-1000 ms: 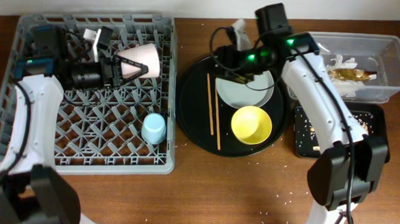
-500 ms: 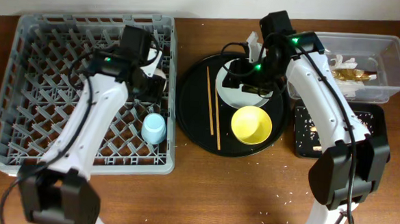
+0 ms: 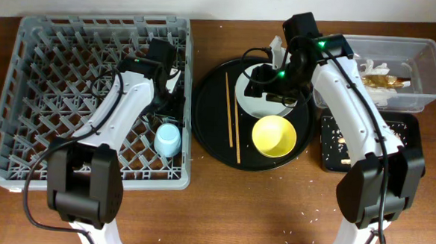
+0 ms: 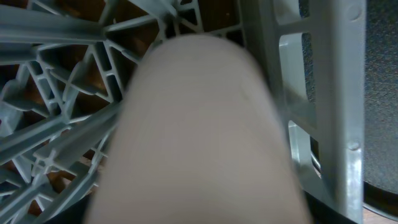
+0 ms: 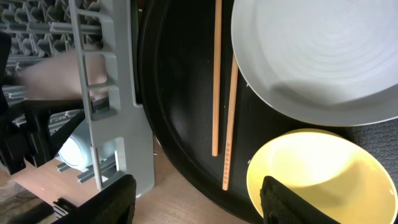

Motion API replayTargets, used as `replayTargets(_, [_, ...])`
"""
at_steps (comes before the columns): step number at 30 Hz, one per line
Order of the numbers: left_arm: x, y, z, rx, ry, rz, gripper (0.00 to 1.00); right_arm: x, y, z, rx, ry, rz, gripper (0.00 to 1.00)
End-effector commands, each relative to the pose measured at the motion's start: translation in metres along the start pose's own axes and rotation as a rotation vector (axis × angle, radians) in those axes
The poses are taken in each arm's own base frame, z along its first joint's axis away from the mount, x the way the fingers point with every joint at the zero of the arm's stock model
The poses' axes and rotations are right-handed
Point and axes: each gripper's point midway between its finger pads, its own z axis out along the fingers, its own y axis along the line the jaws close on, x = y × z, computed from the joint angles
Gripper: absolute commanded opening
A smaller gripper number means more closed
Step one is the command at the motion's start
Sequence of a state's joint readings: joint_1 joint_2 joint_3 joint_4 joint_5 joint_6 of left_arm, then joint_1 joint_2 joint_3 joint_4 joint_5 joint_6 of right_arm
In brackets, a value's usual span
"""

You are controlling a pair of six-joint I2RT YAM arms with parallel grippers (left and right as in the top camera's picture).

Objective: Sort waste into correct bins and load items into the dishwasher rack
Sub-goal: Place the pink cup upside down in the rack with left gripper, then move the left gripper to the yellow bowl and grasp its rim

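My left gripper (image 3: 172,91) is low at the right edge of the grey dishwasher rack (image 3: 45,135), letting go of the pink cup (image 4: 199,124), which fills the left wrist view as a blur. The light blue cup (image 3: 167,139) lies in the rack just in front of it. My right gripper (image 3: 268,83) is open and empty above the grey plate (image 3: 258,103). The yellow bowl (image 3: 274,135) and two chopsticks (image 3: 231,119) lie on the round black tray (image 3: 210,129). The right wrist view shows the plate (image 5: 317,56), bowl (image 5: 311,174) and chopsticks (image 5: 217,74).
The clear tub (image 3: 423,54) at the back right holds tissue and the gold wrapper (image 3: 384,81). The shallow black tray (image 3: 407,147) with crumbs is in front of it. The rack wall (image 5: 112,93) borders the round tray.
My left arm swung from the rack's far left to its right edge with the pink cup and lowered it. My right gripper shifted slightly over the plate, then stayed.
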State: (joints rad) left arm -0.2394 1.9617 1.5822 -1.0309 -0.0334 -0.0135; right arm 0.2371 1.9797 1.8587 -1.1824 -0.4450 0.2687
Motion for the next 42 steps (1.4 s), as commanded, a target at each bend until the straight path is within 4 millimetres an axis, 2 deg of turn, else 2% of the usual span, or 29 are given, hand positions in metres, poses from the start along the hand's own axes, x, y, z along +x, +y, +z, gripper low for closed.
replayTargets(1, [-0.011,0.003,-0.011,0.010,-0.023,-0.018,0.79,0.004,-0.005,0.003,0.024,0.018,-0.022,0.58])
replayTargets(3, [-0.018,0.009,-0.029,0.008,-0.036,-0.034,0.79,0.003,-0.001,-0.006,0.024,-0.003,-0.051,0.57])
replayTargets(6, [-0.031,0.012,-0.076,0.008,-0.074,-0.048,0.79,0.001,0.000,-0.042,0.072,-0.087,-0.073,0.55])
replayTargets(9, [-0.037,0.002,-0.131,0.063,-0.123,-0.043,0.78,0.016,-0.014,-0.108,0.180,-0.197,-0.052,0.56])
replayTargets(11, [-0.034,-0.008,-0.159,0.124,-0.140,-0.074,0.78,0.035,-0.022,-0.138,0.215,-0.224,-0.020,0.59])
replayTargets(13, [-0.029,-0.021,-0.173,0.194,-0.135,-0.078,0.77,0.049,-0.028,-0.154,0.231,-0.227,0.007,0.62])
replayTargets(15, [-0.022,-0.034,-0.177,0.249,-0.110,-0.066,0.75,0.062,-0.038,-0.158,0.275,-0.195,0.035,0.66])
replayTargets(18, [-0.013,-0.047,-0.176,0.264,-0.070,-0.069,0.72,0.072,-0.056,-0.147,0.339,-0.132,0.065,0.67])
replayTargets(26, [-0.025,-0.082,-0.174,0.281,-0.126,0.022,0.73,0.082,-0.096,-0.071,0.350,-0.049,0.144,0.68])
replayTargets(28, [-0.029,-0.093,-0.167,0.289,-0.131,0.022,0.73,0.086,-0.106,-0.052,0.347,-0.043,0.166,0.68])
replayTargets(30, [-0.031,-0.104,-0.155,0.296,-0.123,0.015,0.73,0.087,-0.109,-0.043,0.344,-0.045,0.172,0.68])
replayTargets(36, [-0.036,-0.147,-0.099,0.326,-0.104,-0.038,0.72,0.077,-0.112,-0.046,0.335,-0.092,0.220,0.68])
replayTargets(39, [-0.037,-0.188,-0.065,0.362,-0.130,-0.011,0.71,0.066,-0.114,-0.072,0.291,-0.154,0.272,0.68])
replayTargets(42, [-0.034,-0.215,-0.043,0.370,-0.121,0.030,0.68,0.061,-0.123,-0.103,0.295,-0.217,0.318,0.68])
